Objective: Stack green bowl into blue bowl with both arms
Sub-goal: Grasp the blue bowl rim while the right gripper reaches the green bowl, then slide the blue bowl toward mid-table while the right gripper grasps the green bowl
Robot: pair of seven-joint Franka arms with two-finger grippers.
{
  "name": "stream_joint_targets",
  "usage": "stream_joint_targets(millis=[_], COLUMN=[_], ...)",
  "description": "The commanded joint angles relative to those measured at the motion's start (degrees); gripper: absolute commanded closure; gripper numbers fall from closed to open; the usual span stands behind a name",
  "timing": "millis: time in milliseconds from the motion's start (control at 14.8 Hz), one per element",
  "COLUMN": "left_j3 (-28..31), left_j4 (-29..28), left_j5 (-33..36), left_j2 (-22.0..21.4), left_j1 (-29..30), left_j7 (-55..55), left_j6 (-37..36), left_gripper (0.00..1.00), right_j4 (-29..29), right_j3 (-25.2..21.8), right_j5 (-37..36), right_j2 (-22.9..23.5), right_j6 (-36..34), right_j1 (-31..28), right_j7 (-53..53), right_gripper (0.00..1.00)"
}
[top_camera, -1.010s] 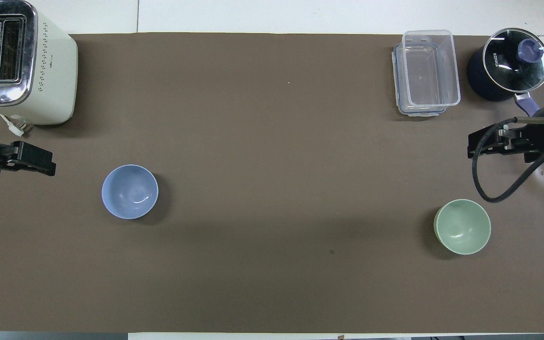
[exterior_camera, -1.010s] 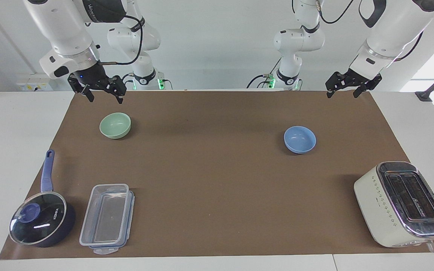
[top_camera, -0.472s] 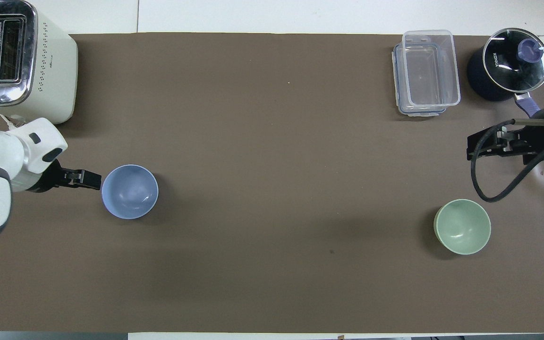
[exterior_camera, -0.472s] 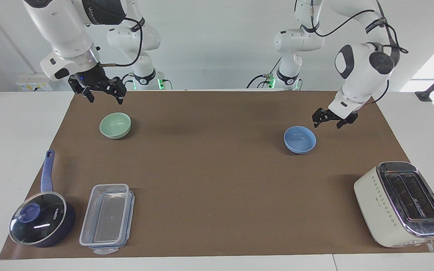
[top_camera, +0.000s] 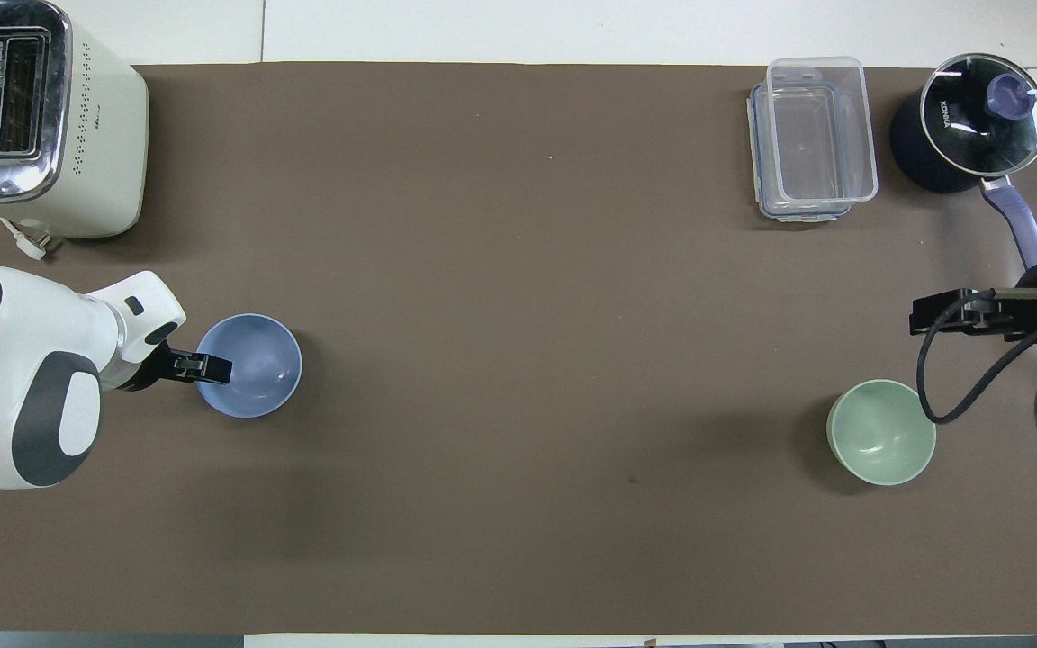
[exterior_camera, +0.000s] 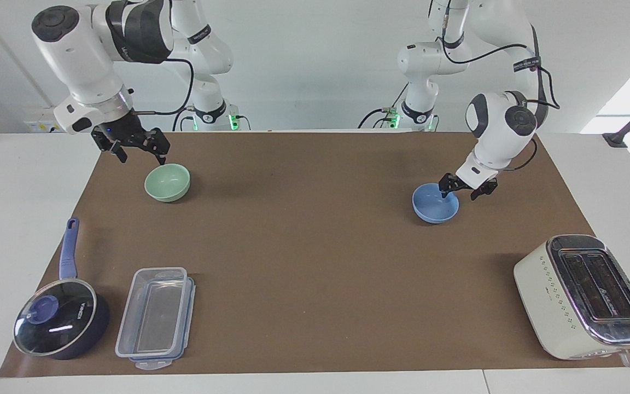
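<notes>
The green bowl [exterior_camera: 167, 182] stands on the brown mat toward the right arm's end; it also shows in the overhead view [top_camera: 881, 432]. My right gripper [exterior_camera: 141, 155] is open and hangs high over the mat near the bowl; in the overhead view the right gripper [top_camera: 937, 320] shows edge-on. The blue bowl [exterior_camera: 435, 203] stands toward the left arm's end, also seen from overhead [top_camera: 257, 364]. My left gripper [exterior_camera: 461, 191] is open and low at the blue bowl's rim, one finger over the inside, one outside; it also shows overhead [top_camera: 211, 367].
A cream toaster [exterior_camera: 583, 295] stands farther from the robots at the left arm's end. A clear lidded container [exterior_camera: 153, 317] and a dark blue saucepan with a glass lid [exterior_camera: 60, 317] stand farther from the robots at the right arm's end.
My left arm has swung down from high over the mat's edge to the blue bowl's rim. My right gripper has dropped a little toward the green bowl. Neither bowl has moved.
</notes>
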Motion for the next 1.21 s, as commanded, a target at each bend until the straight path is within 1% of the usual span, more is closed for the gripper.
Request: stream_joint_targets(millis=[0, 135, 202, 269, 472, 606, 674, 808, 876, 943, 1010, 1078, 1145], left_j3=[0.2, 0.2, 0.2, 0.2, 0.2, 0.2, 0.2, -0.5, -0.4, -0.3, -0.4, -0.4, -0.4], left_j4=[-1.4, -2.0, -2.5, -2.9, -2.3, 0.9, 5.0, 17.6, 23.7, 27.5, 28.8, 28.3, 26.3], left_j5=[0.9, 0.9, 0.9, 1.0, 0.9, 0.9, 0.9, -0.3, -3.0, -5.7, -6.8, -7.2, -7.2], left_j2=[-0.7, -0.8, -1.0, -1.0, -0.7, 0.4, 1.8, 6.5, 8.7, 9.9, 10.2, 10.4, 10.0], left_j1=[-1.1, -1.1, -1.1, -1.1, -0.8, -0.4, -0.8, -2.4, -5.3, -7.8, -11.3, -16.9, -21.6], left_j7=[0.4, 0.3, 0.2, 0.3, 0.1, -0.3, -1.2, -6.9, -10.8, -15.2, -21.4, -30.8, -36.5], left_j6=[1.4, 1.9, 2.7, 3.3, 3.3, 1.1, -2.9, -14.1, -18.8, -21.4, -21.5, -19.6, -17.5], left_gripper=[0.26, 0.57, 0.76, 1.0, 1.0, 1.0, 1.0, 1.0, 1.0, 1.0, 1.0, 1.0, 1.0], right_j4=[-15.6, -18.7, -20.2, -21.7, -27.2, -29.2, -29.7, -30.5, -31.1, -31.7, -32.2, -32.2, -32.3], right_j3=[0.3, 0.3, 0.3, 0.3, 0.3, 0.3, 0.3, 0.3, 0.3, 0.3, 0.3, 0.3, 0.3], right_j5=[0.4, 0.4, 0.4, 0.4, 0.4, 0.4, 0.4, 0.4, 0.4, 0.4, 0.4, 0.4, 0.4], right_j2=[-7.4, -6.8, -6.2, -6.0, -5.5, -5.1, -4.6, -3.1, -2.5, -2.4, -2.5, -2.5, -2.5], right_j6=[10.5, 12.5, 14.2, 15.9, 21.9, 24.5, 25.3, 26.5, 26.7, 27.1, 27.4, 27.5, 27.6], right_j1=[-2.1, -3.2, -3.4, -3.8, -6.5, -9.7, -10.9, -12.5, -12.8, -12.8, -12.8, -12.8, -12.8], right_j7=[-2.9, -4.0, -4.3, -4.6, -9.3, -13.8, -16.0, -17.7, -18.2, -18.8, -19.4, -19.7, -19.7], right_gripper=[0.0, 0.0, 0.0, 0.0, 0.0, 0.0, 0.0, 0.0, 0.0, 0.0, 0.0, 0.0, 0.0])
